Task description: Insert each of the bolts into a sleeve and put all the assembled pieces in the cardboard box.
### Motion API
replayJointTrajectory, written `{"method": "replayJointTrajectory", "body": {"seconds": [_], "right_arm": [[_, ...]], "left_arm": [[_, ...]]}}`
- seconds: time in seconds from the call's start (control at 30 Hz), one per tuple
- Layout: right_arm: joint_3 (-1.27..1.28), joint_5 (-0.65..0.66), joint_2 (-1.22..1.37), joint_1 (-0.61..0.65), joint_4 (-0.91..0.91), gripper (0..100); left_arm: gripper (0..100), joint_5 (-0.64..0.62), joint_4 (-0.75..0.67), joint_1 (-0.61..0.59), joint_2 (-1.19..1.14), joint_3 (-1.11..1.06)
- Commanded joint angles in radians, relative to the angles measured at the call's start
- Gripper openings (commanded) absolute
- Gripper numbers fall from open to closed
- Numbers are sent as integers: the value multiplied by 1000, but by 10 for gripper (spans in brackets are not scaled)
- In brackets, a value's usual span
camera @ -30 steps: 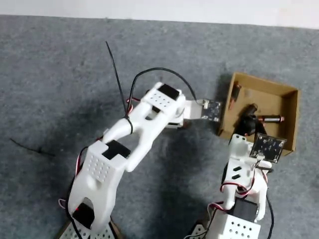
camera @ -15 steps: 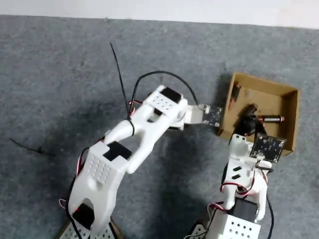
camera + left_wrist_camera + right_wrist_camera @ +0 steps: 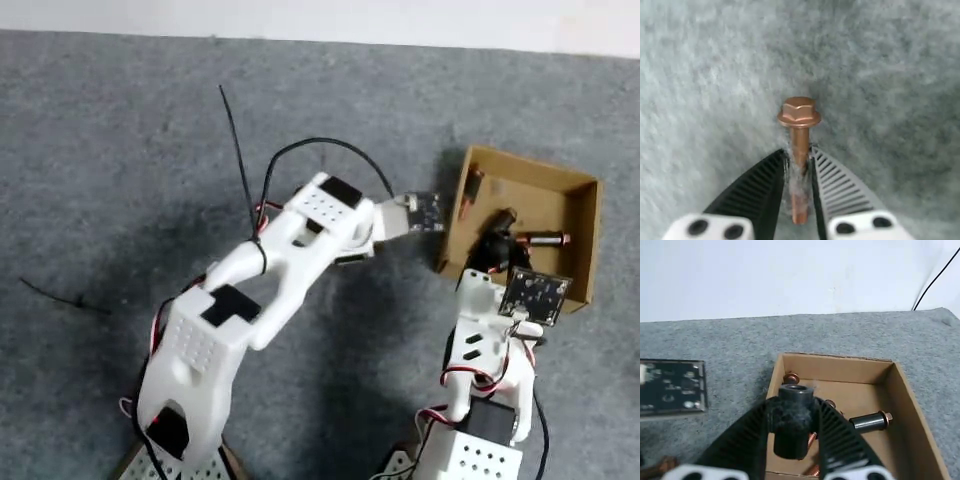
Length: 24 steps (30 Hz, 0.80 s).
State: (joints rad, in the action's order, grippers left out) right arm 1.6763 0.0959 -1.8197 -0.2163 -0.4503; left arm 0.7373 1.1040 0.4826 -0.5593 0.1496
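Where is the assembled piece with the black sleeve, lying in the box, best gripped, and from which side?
Probably its black sleeve at mid-length, from above, closing across its axis: it lies flat on the floor, and the cardboard box walls block the sides.

A copper bolt (image 3: 799, 145) is clamped by its shank between the black jaws above grey carpet (image 3: 890, 75).

L gripper (image 3: 799, 159) w/ bolt (image 3: 799, 117) just left of cardboard box (image 3: 592, 235); R gripper (image 3: 791, 410) w/ sleeve (image 3: 790, 434) over its near edge, assembled piece (image 3: 540, 238) inside

On grey table (image 3: 120, 150), cardboard box (image 3: 530, 168)
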Motion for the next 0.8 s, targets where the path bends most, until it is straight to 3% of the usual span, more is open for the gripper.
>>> {"method": "replayJointTrajectory", "body": {"seconds": [0.0,0.27,0.37,0.77], "right_arm": [[145,5,-16,13,-4,7],[145,3,-16,15,-4,7],[145,3,-16,15,-4,7],[145,9,-16,174,-59,6]], "left_arm": [[7,-34,-78,31,216,-157],[6,-209,-574,30,783,-794],[6,-262,-697,28,961,-972],[6,-578,-744,-124,1575,-1351]]}}
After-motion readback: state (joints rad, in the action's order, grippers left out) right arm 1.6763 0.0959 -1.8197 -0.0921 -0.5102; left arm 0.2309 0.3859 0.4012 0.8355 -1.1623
